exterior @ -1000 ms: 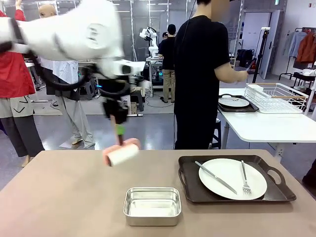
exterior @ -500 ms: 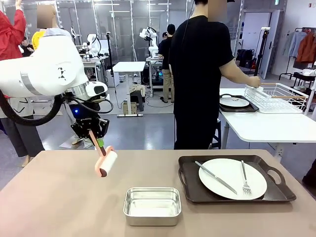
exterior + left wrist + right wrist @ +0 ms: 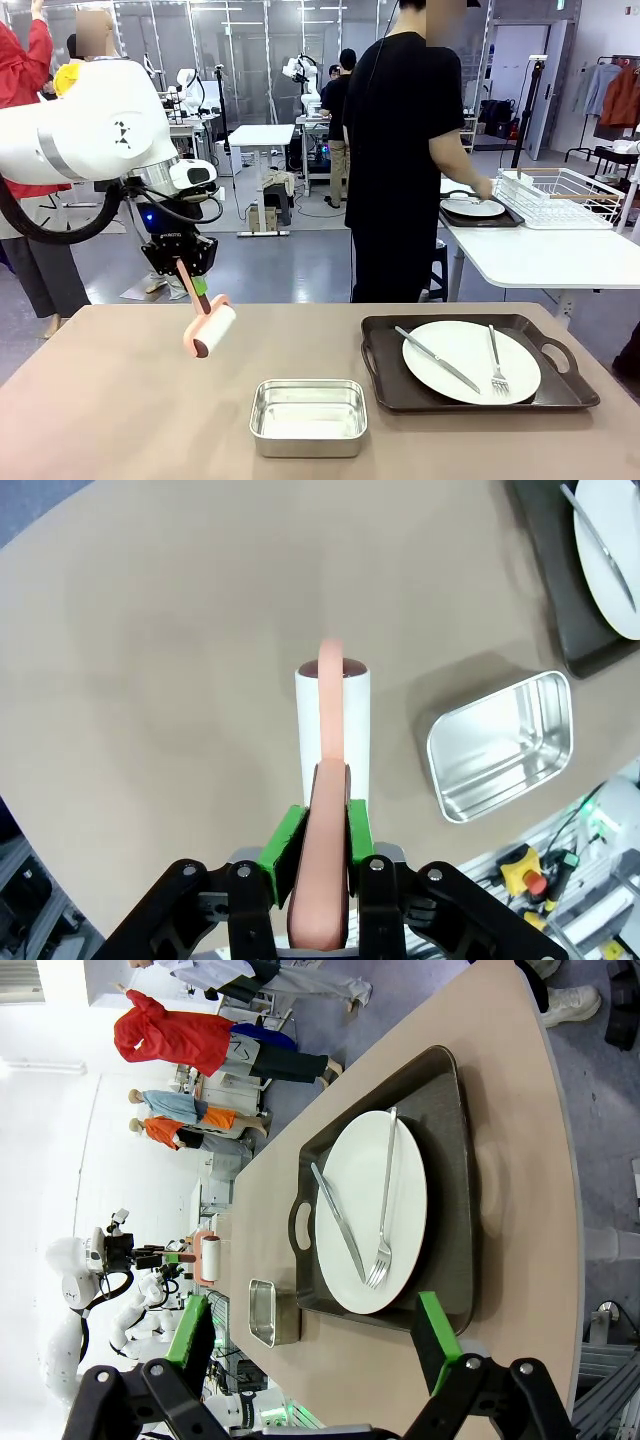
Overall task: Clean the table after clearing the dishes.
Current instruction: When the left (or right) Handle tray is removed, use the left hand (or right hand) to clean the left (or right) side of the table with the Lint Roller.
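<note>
- Pinches the pink handle of a lint roller (image 3: 333,720) in the left gripper (image 3: 320,825), green pads pressed to both sides of the handle so that the drum cannot swing or twist.
- Carries the white drum below and ahead of the fingertips, tilted, over the table (image 3: 110,400); clear of the top.
- Reads as lining up for a rolling stroke: bare beige surface directly under and all round the drum, so a sensible patch to begin on.
- Leaves a square steel pan (image 3: 308,417) near the drum, off to one side toward the robot's edge.
- Beyond the pan, well apart from the roller, finds a dark tray (image 3: 385,390) holding a white plate (image 3: 470,362) with a knife (image 3: 436,359) and a fork (image 3: 496,366) lying on it, not yet cleared.
- Holds the right gripper (image 3: 312,1330) spread wide with nothing between the pads, facing along that tray, probably to be ready for lifting it off.
- Far past both tools, shows a second tray (image 3: 452,217) with a plate set on the small white table (image 3: 540,260) next to a wire rack (image 3: 560,195), a person's hand (image 3: 483,188) at it.
- Suggests the clearing not yet done, so rolling only makes sense on the open side near the drum.
- Calls for strokes kept short of the pan, lest the drum knock it.
</note>
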You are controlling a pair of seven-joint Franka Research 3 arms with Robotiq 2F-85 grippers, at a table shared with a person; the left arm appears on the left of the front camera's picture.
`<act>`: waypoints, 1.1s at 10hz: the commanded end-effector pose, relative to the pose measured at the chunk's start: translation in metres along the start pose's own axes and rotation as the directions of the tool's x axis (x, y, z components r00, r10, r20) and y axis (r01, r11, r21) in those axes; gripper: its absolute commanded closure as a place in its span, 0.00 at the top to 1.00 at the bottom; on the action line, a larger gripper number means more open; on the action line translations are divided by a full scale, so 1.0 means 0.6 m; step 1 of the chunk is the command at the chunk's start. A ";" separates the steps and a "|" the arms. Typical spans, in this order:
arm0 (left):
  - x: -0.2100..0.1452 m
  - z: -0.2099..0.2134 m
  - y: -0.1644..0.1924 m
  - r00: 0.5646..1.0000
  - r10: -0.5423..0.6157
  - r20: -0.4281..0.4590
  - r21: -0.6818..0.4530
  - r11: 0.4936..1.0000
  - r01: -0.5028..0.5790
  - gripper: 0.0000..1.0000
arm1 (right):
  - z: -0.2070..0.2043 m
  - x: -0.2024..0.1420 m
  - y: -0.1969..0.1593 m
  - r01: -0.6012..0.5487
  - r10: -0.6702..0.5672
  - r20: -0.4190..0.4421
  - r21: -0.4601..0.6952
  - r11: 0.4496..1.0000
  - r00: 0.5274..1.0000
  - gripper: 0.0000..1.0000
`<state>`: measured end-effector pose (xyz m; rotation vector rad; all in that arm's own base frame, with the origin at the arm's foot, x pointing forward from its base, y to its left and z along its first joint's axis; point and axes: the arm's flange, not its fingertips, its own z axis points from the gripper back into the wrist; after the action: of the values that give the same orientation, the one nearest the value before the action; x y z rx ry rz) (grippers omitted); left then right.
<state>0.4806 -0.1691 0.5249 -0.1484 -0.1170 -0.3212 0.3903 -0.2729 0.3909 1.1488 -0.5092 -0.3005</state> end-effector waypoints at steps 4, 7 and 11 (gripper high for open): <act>0.045 -0.049 0.056 0.969 0.245 0.016 -0.140 0.960 -0.241 0.23 | 0.001 -0.004 0.004 -0.003 0.003 0.002 0.009 1.000 1.000 1.00; 0.034 -0.120 0.071 0.954 0.290 -0.073 -0.194 0.934 -0.299 0.23 | 0.001 -0.004 0.004 -0.003 0.003 0.002 0.009 1.000 1.000 1.00; 0.005 -0.196 0.121 0.939 0.341 -0.050 -0.298 0.892 -0.340 0.23 | 0.001 -0.004 0.004 -0.003 0.003 0.002 0.009 1.000 1.000 1.00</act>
<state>0.5234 -0.1348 0.4132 -0.4216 -0.0071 0.0116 0.3903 -0.2729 0.3908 1.1489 -0.5090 -0.3005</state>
